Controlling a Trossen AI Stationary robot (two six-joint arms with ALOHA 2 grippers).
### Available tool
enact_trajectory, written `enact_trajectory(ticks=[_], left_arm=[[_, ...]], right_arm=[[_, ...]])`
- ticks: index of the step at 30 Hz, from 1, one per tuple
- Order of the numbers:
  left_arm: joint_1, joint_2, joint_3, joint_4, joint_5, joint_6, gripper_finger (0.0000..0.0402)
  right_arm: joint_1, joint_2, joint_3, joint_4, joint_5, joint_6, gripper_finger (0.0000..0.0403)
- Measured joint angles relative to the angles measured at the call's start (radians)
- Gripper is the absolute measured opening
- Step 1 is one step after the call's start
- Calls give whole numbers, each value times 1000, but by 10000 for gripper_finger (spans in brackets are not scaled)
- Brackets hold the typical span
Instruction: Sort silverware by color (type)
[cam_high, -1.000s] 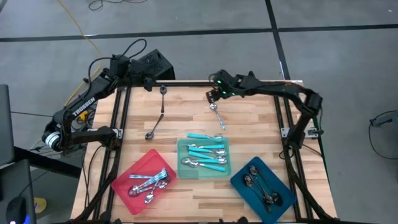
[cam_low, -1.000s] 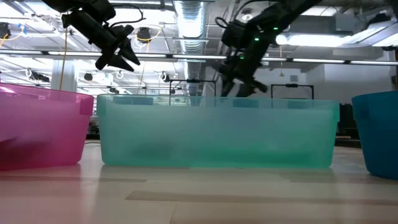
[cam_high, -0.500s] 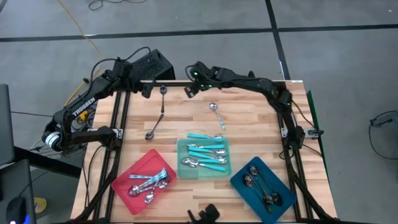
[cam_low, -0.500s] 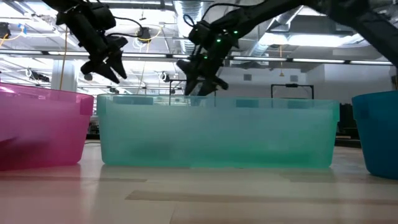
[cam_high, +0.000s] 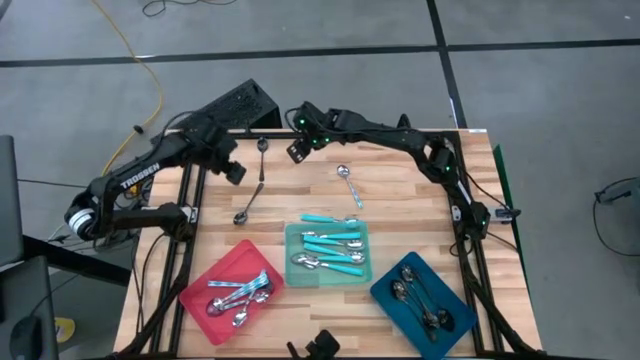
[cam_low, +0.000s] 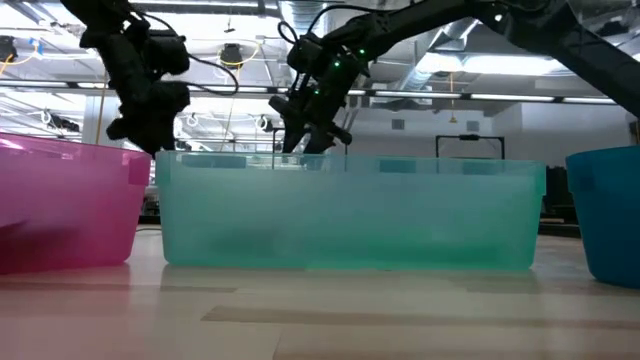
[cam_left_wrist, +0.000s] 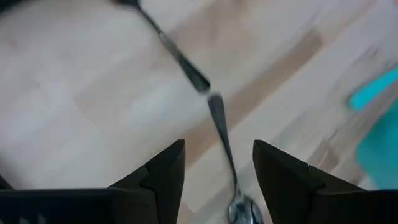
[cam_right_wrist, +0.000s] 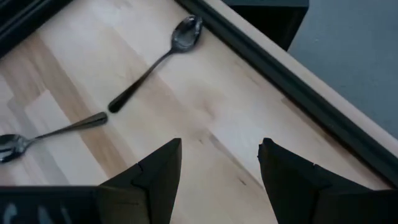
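A pale wooden table (cam_high: 400, 190) stands on a grey floor. At its far left edge the left gripper (cam_high: 232, 170) hovers with fingers spread, empty, near two dark spoons (cam_high: 252, 192) lying end to end. The right gripper (cam_high: 298, 150) hangs beside them, likewise parted and empty. A silver spoon (cam_high: 348, 185) lies mid-table; nearer are the red tray (cam_high: 232, 262), the teal tray (cam_high: 292, 262) and the blue tray (cam_high: 452, 300), each holding spoons.

You see the left gripper (cam_high: 234, 172) at ten o'clock on the tabletop (cam_high: 410, 205), beside two dark spoons (cam_high: 254, 190). The right gripper (cam_high: 297, 150) hovers near twelve. A silver spoon (cam_high: 348, 185) lies loose just past center. The red tray (cam_high: 205, 277), teal tray (cam_high: 292, 255) and blue tray (cam_high: 385, 292) hold sorted spoons.
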Motion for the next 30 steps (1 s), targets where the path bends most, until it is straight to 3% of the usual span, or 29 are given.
enact_trajectory(ticks=[12,18,25,30], left_arm=[[-239,0,-182,72,-137,-123,171],[-324,0,-183,114,-177,-244,171],[-428,32,-183,128,-293,-323,171],[-453,93,-183,130,-293,-360,171]], right_arm=[[-1,0,0,1,0,9,235],[-1,0,0,0,0,3,235],[-1,0,0,0,-3,0,235],[-1,0,0,0,-26,-5,235]])
